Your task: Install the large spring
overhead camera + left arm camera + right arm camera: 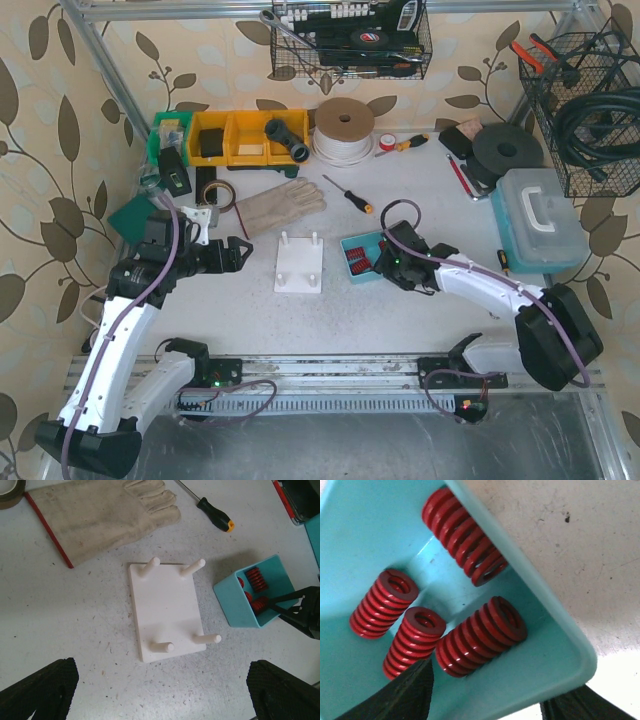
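From above, the left tool point(238, 255) hangs beside the peg board point(300, 268) and the right tool point(383, 260) reaches the teal bin point(352, 243); the left wrist shows its fingers point(45, 687) spread wide and empty over open counter point(75, 625); the right wrist shows a large spring point(480, 635) lying against the bin's wall, that tool parted, gripping nothing.

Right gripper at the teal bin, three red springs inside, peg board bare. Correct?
No. The right wrist view shows four red springs in the teal bin, not three. The right gripper is at the bin and the peg board is bare.
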Robot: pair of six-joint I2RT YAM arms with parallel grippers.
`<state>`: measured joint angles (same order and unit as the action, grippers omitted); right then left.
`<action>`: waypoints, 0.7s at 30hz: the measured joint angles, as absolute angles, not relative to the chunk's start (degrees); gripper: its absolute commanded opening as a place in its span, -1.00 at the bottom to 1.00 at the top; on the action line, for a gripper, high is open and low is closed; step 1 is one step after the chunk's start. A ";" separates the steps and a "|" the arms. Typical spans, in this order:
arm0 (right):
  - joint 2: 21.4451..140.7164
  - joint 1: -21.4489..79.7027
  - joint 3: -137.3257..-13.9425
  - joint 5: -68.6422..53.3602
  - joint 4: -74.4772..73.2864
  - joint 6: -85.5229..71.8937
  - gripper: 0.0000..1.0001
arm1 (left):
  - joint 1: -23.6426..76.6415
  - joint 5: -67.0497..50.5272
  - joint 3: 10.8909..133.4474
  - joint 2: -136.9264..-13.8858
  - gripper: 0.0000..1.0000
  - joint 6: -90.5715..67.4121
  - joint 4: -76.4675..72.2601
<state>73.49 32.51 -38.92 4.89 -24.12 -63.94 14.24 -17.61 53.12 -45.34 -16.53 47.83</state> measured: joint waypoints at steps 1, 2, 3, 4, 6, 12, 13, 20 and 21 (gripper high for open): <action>73.97 32.62 -38.92 5.13 -24.12 -63.94 0.03 | 14.22 -17.47 53.12 -45.36 0.88 -16.53 47.83; 74.39 32.62 -38.92 5.30 -23.99 -63.99 -0.03 | 14.22 -17.30 53.12 -45.36 0.88 -16.51 47.83; 74.78 32.62 -39.03 5.56 -23.70 -64.12 -0.09 | 14.22 -17.02 53.12 -45.36 0.88 -16.51 47.83; 75.02 32.62 -39.22 5.67 -23.75 -64.34 -0.16 | 14.22 -16.84 53.12 -45.36 0.88 -16.53 47.83; 75.13 32.62 -39.55 6.20 -23.73 -64.31 -0.42 | 14.22 -16.60 53.12 -45.34 0.88 -16.53 47.83; 75.02 32.62 -41.32 8.40 -25.61 -61.87 -0.76 | 14.22 -16.47 53.12 -45.36 0.87 -16.53 47.83; 74.98 32.62 -41.65 8.56 -26.20 -61.19 -0.83 | 14.20 -16.47 53.12 -45.36 0.87 -16.53 47.83; 75.40 32.29 -44.42 9.69 -32.99 -53.39 -1.00 | 14.20 -16.40 53.12 -45.39 0.87 -16.53 47.88; 75.88 31.92 -45.12 9.58 -34.09 -51.75 -1.00 | 14.20 -16.38 53.12 -45.39 0.87 -16.53 47.88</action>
<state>75.88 31.92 -45.12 9.58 -34.09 -51.75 14.20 -16.38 53.12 -45.39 -16.53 47.88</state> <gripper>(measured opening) 0.048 0.935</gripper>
